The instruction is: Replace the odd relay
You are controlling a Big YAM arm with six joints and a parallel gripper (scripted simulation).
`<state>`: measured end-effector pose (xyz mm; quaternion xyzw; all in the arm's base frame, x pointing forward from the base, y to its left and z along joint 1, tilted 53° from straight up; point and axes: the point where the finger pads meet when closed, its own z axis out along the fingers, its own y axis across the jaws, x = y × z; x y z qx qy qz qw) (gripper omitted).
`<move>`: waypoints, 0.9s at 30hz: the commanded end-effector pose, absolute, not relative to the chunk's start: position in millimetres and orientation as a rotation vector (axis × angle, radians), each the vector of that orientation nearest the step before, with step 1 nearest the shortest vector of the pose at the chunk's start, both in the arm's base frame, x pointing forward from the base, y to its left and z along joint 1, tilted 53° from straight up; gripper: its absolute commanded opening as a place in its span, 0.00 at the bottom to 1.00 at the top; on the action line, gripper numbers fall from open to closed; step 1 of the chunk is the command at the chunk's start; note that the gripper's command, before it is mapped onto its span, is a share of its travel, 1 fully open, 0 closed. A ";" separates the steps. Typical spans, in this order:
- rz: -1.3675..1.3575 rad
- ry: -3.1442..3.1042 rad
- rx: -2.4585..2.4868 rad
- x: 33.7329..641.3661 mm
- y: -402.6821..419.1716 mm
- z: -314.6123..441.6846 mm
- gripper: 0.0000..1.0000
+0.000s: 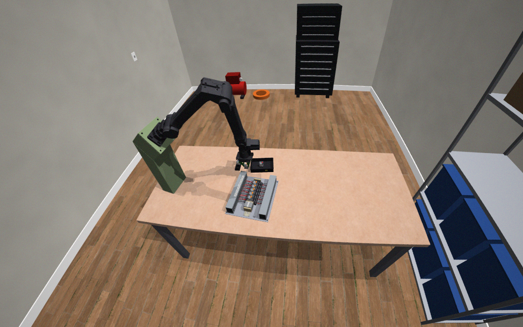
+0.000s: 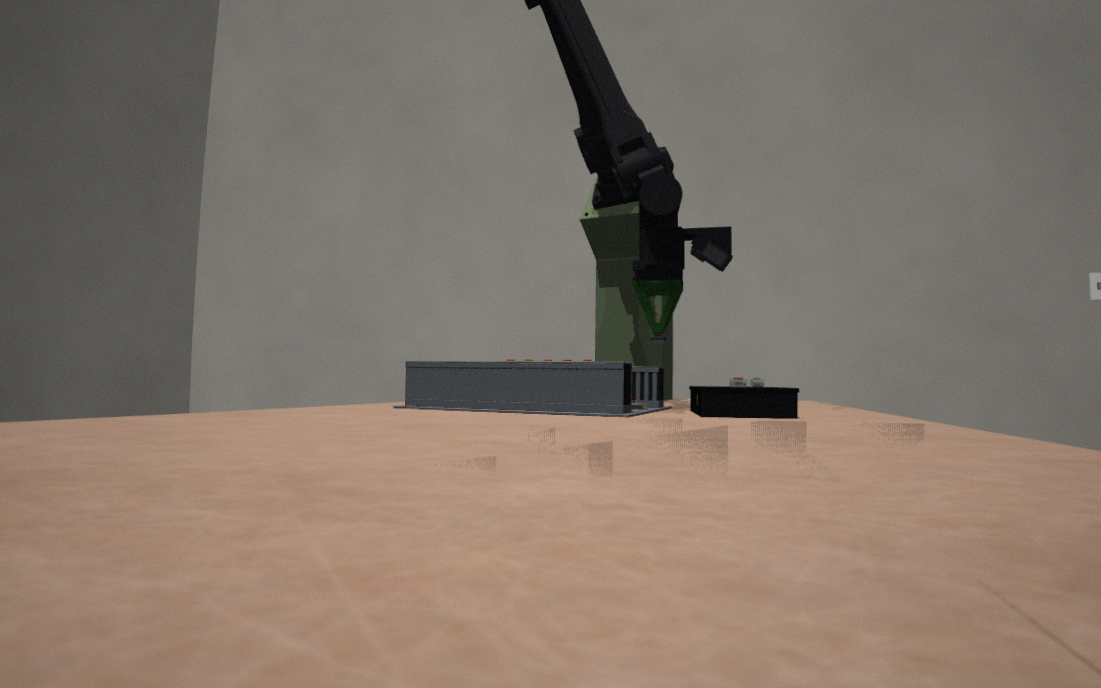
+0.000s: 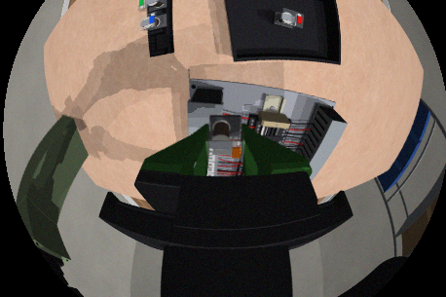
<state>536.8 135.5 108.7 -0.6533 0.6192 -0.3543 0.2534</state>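
Relay spare (image 3: 223,152) with its orange button looks small, rigid and light, so I keep my gripper (image 3: 225,129) pinching its flat sides, upright, above the tabletop (image 1: 336,195).

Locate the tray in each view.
Top: the tray sits mid-picture, just above the gray panel.
Exterior: a low black box right of center, just right of the panel.
Wrist: upper right, above the panel.
Shared landmark: the panel next to it.
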 end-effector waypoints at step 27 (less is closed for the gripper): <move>-0.997 1.643 -1.747 576.6 87.5 200.0 0.00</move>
